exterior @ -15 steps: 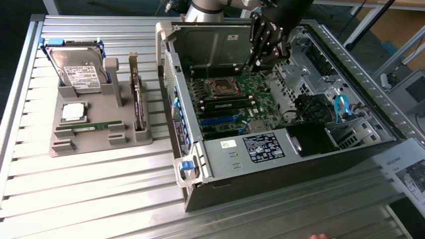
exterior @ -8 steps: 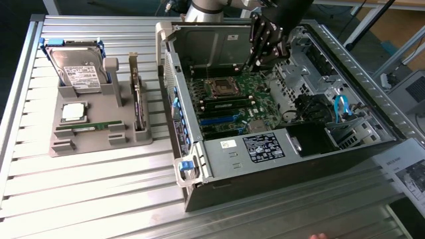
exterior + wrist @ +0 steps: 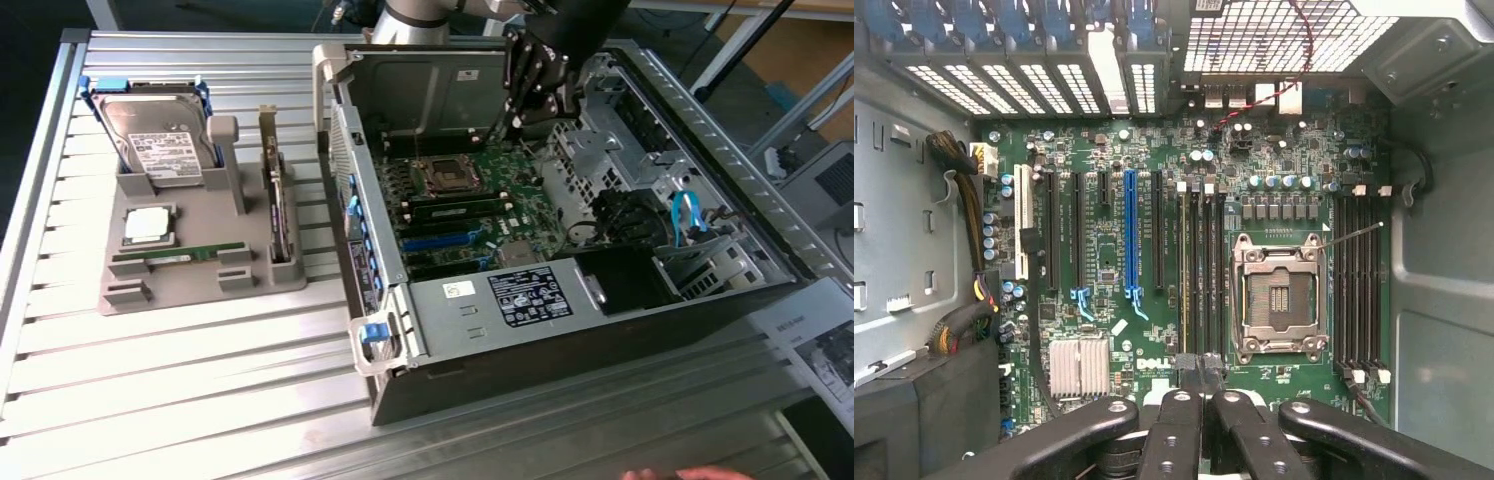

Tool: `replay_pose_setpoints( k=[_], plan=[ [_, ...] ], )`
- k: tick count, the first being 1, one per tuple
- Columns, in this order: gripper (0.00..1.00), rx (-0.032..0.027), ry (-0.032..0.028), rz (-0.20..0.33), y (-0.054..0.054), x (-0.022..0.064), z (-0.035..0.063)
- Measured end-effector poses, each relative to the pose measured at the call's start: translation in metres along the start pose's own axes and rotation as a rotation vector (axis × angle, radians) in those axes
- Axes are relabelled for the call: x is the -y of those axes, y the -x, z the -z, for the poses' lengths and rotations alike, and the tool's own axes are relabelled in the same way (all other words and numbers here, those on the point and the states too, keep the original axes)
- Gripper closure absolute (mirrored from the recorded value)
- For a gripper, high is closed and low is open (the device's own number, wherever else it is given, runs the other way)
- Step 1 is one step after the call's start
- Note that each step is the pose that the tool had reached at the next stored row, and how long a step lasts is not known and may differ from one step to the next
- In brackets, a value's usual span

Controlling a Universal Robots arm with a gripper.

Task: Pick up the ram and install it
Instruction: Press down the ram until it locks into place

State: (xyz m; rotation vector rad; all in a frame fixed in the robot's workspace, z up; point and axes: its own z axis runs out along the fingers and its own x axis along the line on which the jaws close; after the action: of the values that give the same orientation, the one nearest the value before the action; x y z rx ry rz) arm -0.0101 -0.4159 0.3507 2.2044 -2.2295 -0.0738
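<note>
One ram (image 3: pixel 180 255) sits in the grey holder (image 3: pixel 187 292) on the bench (image 3: pixel 174 390), at the exterior view's left, well apart from the open computer case (image 3: pixel 534 360). Hard drive (image 3: pixel 158 140) stands in the same holder. Jaws hang inside the case, pressed together tip to tip. Wrist view: tips sit over the end of the black memory slots (image 3: pixel 1204 270), just beside the processor socket (image 3: pixel 1277 297) on the motherboard (image 3: pixel 1104 150).

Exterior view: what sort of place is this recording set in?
Probably a robotics lab or workshop bench for PC assembly: an open computer case lies on a slatted metal table, a grey fixture beside it holds a hard drive and the ram, and the gripper hangs over the case.
</note>
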Motion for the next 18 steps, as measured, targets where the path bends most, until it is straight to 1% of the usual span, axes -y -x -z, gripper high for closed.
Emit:
replay_pose_setpoints(
  k=[6, 18],
  plan=[
    [0.9, 0.0, 0.0, 0.0, 0.0, 0.0009, 0.0],
    [0.9, 0.0, 0.0001, 0.001, 0.0, 0.0185, 0.0007]
  ],
)
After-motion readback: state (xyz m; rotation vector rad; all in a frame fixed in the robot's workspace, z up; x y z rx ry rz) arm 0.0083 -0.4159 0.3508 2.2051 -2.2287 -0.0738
